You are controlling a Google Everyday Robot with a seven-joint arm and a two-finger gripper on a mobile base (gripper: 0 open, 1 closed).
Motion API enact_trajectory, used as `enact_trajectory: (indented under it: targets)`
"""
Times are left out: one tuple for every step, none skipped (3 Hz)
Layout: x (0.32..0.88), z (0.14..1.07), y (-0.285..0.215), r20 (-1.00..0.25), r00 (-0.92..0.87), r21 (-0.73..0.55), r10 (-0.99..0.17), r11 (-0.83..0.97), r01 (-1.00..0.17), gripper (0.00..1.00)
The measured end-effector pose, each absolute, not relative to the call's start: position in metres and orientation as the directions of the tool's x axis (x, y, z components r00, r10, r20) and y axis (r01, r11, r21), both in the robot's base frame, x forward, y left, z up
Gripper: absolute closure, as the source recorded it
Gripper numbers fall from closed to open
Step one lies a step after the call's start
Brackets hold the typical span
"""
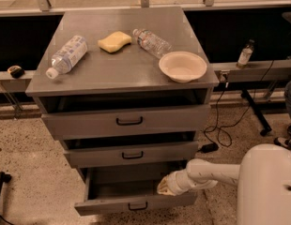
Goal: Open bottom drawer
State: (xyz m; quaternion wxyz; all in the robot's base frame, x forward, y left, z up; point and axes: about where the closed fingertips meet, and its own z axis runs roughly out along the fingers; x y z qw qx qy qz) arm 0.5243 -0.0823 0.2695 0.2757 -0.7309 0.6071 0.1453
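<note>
The bottom drawer [112, 203] of the grey three-drawer cabinet is pulled out, its inside showing, with a small black loop handle [137, 206] on its narrow front. My gripper [163, 187] on the white arm [206, 172] reaches in from the right and sits over the drawer's inside, behind the front panel. The middle drawer [132, 154] and top drawer [129, 121] stand slightly out.
On the cabinet top [122, 74] lie two plastic bottles [66, 55] [152, 42], a yellow sponge [114, 41] and a cream bowl [182, 66]. A small bottle [244, 54] stands on a rail at right. Cables [220, 125] trail on the floor. My white base [267, 186] is at lower right.
</note>
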Motion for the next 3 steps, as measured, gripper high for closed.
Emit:
enact_trajectory:
  targets:
    - [0.549,0.262,-0.081,-0.573,0.202,-0.221,-0.794,-0.088,-0.971,0.95]
    - [0.564,0.249,-0.085,-0.578,0.17,-0.209,-0.798,-0.057,-0.976,1.0]
    - [0.571,0.223,-0.09,-0.541,0.13,-0.18,-0.831,-0.036,-0.983,1.0]
